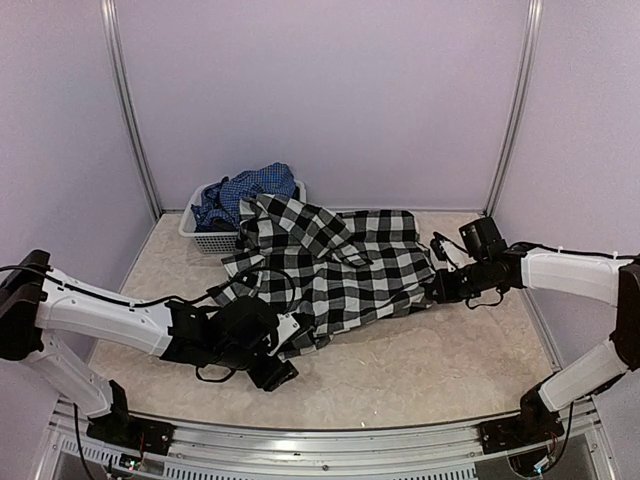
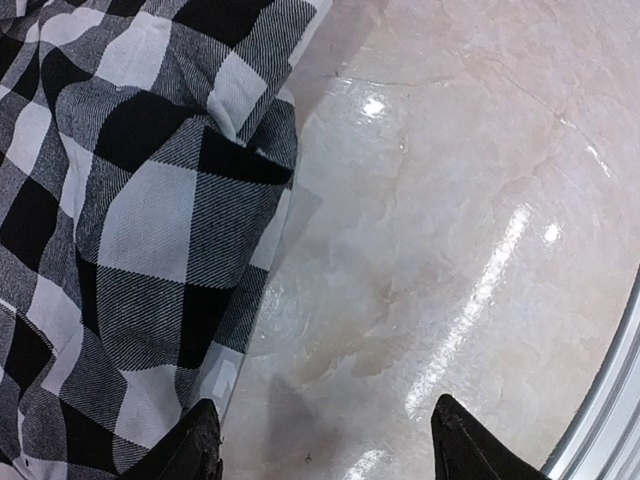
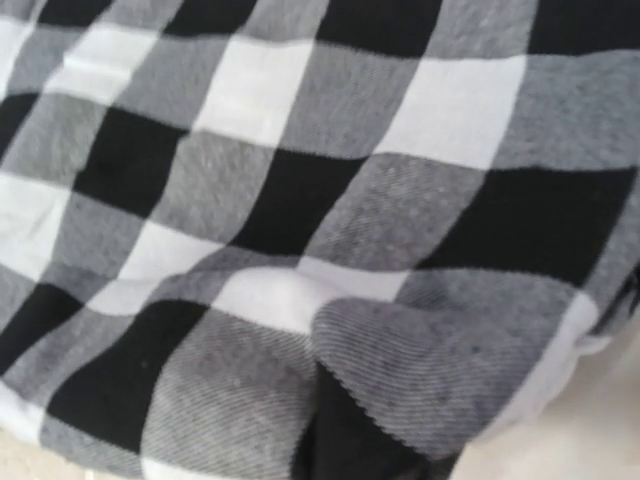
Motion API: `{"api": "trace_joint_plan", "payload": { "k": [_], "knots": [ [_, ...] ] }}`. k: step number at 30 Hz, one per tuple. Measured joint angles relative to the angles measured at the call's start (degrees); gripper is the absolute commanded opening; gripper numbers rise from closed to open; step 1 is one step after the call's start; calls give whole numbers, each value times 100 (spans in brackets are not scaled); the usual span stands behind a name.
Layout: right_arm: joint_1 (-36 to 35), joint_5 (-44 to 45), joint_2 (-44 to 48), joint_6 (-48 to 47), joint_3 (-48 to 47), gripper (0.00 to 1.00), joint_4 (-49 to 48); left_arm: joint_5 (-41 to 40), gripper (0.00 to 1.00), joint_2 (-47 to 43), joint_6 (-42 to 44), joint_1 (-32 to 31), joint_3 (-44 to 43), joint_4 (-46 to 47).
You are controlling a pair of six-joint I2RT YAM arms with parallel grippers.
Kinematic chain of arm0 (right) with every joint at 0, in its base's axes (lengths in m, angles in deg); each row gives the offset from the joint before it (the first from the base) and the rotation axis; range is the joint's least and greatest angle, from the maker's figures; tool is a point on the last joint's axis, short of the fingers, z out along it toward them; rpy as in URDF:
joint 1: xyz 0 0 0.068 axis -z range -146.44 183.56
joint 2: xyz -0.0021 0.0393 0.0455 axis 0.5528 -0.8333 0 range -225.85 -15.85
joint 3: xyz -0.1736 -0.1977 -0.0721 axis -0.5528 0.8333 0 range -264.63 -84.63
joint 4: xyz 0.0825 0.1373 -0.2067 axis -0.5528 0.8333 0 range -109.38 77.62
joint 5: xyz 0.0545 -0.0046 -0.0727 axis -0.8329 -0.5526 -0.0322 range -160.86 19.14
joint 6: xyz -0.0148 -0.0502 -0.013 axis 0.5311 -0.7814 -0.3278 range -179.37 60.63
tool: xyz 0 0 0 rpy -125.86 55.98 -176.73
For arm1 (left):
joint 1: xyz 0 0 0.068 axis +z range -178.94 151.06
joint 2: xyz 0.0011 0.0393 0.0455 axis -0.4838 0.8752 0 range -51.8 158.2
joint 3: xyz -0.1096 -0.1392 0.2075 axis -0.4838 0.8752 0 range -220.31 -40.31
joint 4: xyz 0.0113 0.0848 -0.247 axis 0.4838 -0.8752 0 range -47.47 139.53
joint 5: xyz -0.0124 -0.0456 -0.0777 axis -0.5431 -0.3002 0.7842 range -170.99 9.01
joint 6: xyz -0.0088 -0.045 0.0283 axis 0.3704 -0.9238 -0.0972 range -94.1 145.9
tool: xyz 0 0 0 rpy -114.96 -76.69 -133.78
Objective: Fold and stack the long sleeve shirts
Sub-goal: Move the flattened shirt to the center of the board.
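Lying spread across the counter [image 1: 420,370], the black-and-white checked shirt [image 1: 340,270] has its right edge pinched in the closed right claw [image 1: 435,291]. The left claw [image 2: 325,452] stands wide at its near-left hem. The blue shirt [image 1: 245,190] sits in the basket [image 1: 200,238].

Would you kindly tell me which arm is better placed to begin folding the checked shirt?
Right, probably. The right gripper is shut on the shirt at its right edge, cloth bunched at its tips. The left gripper stands open beside the shirt, with only bare table between its fingers.
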Motion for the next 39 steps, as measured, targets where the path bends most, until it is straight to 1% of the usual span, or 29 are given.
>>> {"api": "trace_joint_plan", "payload": {
  "k": [5,8,11,14,19,23,30,32,35,39],
  "knots": [
    [245,22,24,-205,-424,0,382,131,67,555,382,57,-326,-33],
    [302,7,-42,-319,-704,0,529,243,64,748,564,151,-498,20],
    [345,-37,-275,-435,-1069,0,573,407,60,1034,772,238,-723,79],
    [391,-87,-522,-527,-1300,0,584,669,59,1292,973,286,-857,129],
    [463,-151,-824,-640,-1495,0,638,1137,58,1515,1215,286,-1003,144],
    [490,-195,-863,-719,-1515,0,675,1384,59,1657,1331,332,-1224,146],
    [498,-245,-863,-743,-1515,0,691,1440,64,1921,1449,612,-1346,149],
    [498,-247,-863,-745,-1515,0,691,1438,63,1943,1473,680,-1346,149],
    [498,-251,-863,-756,-1515,0,688,1436,61,1969,1497,726,-1351,151],
    [498,-254,-863,-765,-1515,0,688,1403,50,2138,1552,732,-1414,151]
  ]
}}
